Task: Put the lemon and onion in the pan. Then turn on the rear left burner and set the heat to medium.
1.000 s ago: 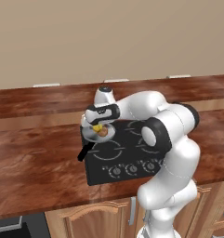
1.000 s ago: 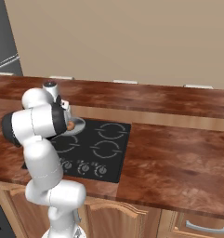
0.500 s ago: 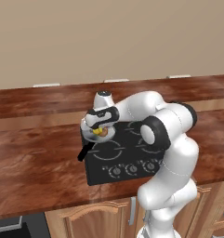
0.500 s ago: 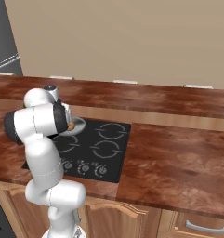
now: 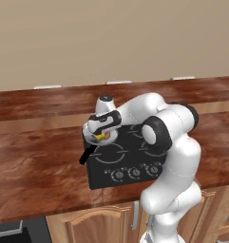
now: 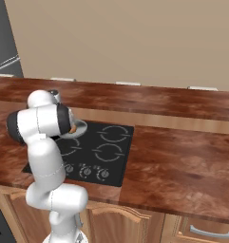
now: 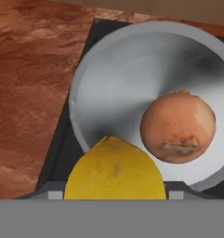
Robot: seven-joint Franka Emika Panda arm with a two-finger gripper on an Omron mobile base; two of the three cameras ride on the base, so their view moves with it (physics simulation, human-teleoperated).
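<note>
The grey pan [image 7: 118,79] sits on the rear left burner of the black cooktop, and its black handle [image 5: 86,155] points toward the counter's front. Inside it, to the right, lies the orange-brown onion [image 7: 177,126]. My gripper [image 7: 115,195] hangs just above the pan's near rim, shut on the yellow lemon [image 7: 114,169], which sits between the two fingertips. From the left base view I see the gripper [image 5: 102,135] with the lemon [image 5: 102,136] over the pan [image 5: 90,138]. In the right base view the arm hides most of the pan [image 6: 81,127].
The black cooktop [image 5: 130,161] has a row of knobs [image 5: 135,172] along its front edge. Brown wooden counter [image 5: 35,161] stretches to both sides, with a beige wall behind. Wooden cabinet fronts [image 6: 196,228] run below the counter.
The hand with the lemon has sunk a little toward the pan. The onion and the pan have stayed in place.
</note>
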